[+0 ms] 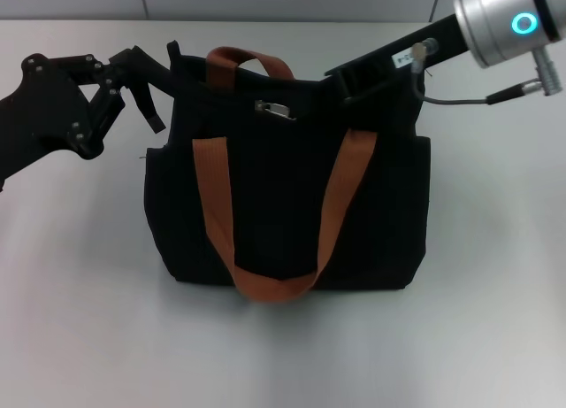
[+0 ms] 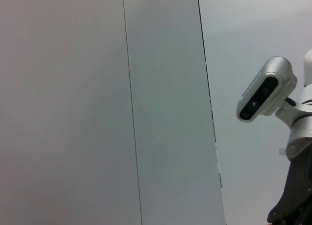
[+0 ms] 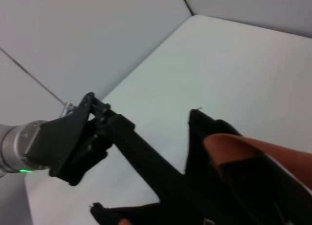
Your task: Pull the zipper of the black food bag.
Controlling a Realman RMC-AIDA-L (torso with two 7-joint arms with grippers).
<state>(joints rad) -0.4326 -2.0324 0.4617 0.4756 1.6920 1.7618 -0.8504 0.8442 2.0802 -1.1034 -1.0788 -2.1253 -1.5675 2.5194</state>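
on white table (image 1: 495,319), black food bag (image 1: 283,204), silver zipper (image 1: 276,111)

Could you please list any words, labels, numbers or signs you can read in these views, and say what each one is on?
No text can be read.
A small white label on the right arm near its claw carries dark marks, too small to read.
The black food bag and its zipper show no lettering.
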